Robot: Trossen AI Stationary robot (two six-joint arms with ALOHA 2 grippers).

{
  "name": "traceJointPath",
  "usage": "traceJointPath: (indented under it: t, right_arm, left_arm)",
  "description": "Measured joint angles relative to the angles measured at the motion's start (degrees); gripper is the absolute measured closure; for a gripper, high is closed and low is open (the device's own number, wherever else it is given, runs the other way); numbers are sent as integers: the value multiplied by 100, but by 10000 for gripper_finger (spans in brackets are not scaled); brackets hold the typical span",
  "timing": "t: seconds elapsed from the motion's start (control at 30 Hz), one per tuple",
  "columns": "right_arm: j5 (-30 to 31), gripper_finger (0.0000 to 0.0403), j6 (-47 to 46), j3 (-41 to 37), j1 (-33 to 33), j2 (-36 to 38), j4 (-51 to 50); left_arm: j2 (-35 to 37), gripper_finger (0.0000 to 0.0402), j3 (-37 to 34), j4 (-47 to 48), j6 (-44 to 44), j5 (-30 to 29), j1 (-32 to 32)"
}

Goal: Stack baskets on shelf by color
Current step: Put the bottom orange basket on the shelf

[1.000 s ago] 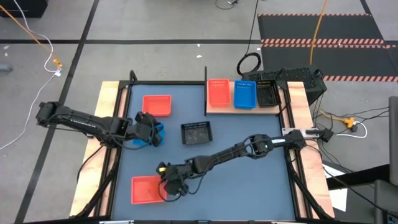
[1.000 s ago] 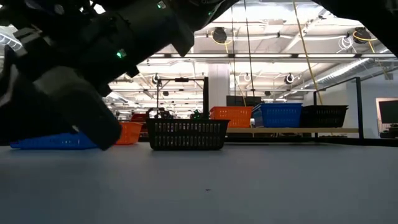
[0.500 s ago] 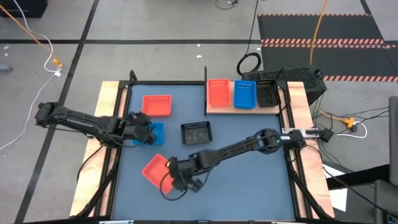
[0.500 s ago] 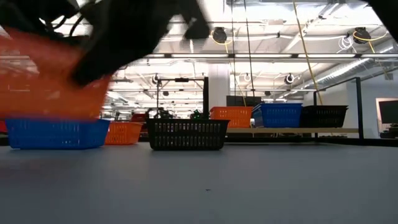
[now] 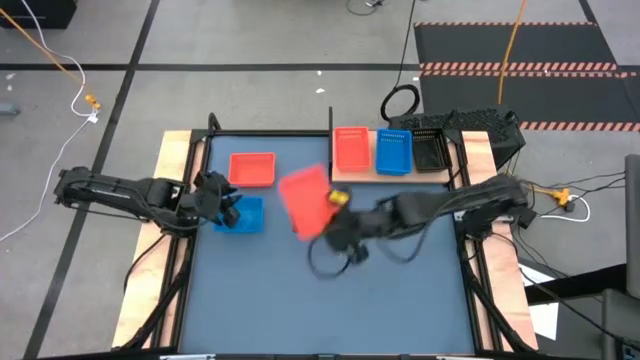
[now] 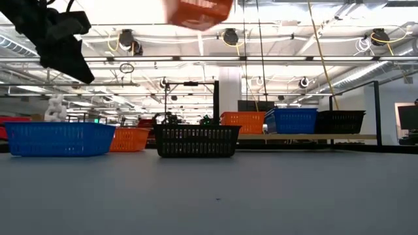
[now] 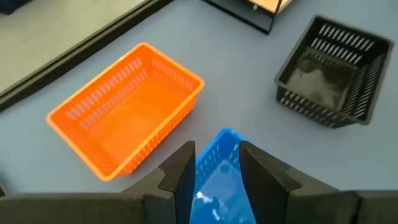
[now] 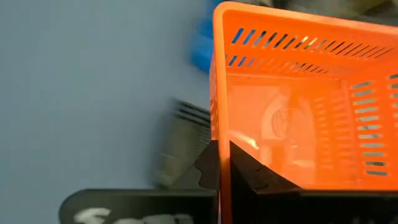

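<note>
High view: the right end effector (image 5: 335, 212) carries a red-orange basket (image 5: 305, 199) lifted clear of the blue tabletop (image 5: 400, 290), tilted, just short of the wooden shelf (image 5: 395, 174). One second earlier this basket lay at the near-left part of the tabletop; half a second earlier it was raised only slightly there. It has since travelled toward the shelf and now covers the loose black wire-mesh basket (image 7: 333, 73) in the overhead view. In the right wrist view the fingers are pinched on the carried basket's rim. The low view shows it only as an orange shape at the upper edge of the frame.

The left end effector (image 5: 222, 203) has drawn back toward the left edge compared with the earlier frames. It hovers at the left end of the blue basket (image 5: 243, 214), its fingers (image 7: 180, 171) spread to either side of that basket's rim.

A second red-orange basket (image 5: 252, 168) rests at the far-left part of the tabletop, near the blue one. On the shelf stand a red-orange shelf basket (image 5: 351, 150), a blue shelf basket (image 5: 394, 151) and a black shelf basket (image 5: 431, 152), side by side, unchanged. The black post (image 5: 331, 145) rises at the shelf's left end, close to the carried basket. The near half of the tabletop is open.
</note>
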State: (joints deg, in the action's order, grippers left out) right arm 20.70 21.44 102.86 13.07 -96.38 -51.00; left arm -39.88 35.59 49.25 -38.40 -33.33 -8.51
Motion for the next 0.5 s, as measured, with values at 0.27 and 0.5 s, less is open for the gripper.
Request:
traceJointPath:
  t: [0.27, 0.5]
  right_arm:
    - [672, 402, -266, -1541, -1556, 1512, 687]
    - [-310, 402, -240, -3108, -3057, 2000, 1973]
  left_arm:
    - [-39, 275, -71, 22, 40, -18, 0]
    - [-39, 275, -33, -9, 39, -116, 39]
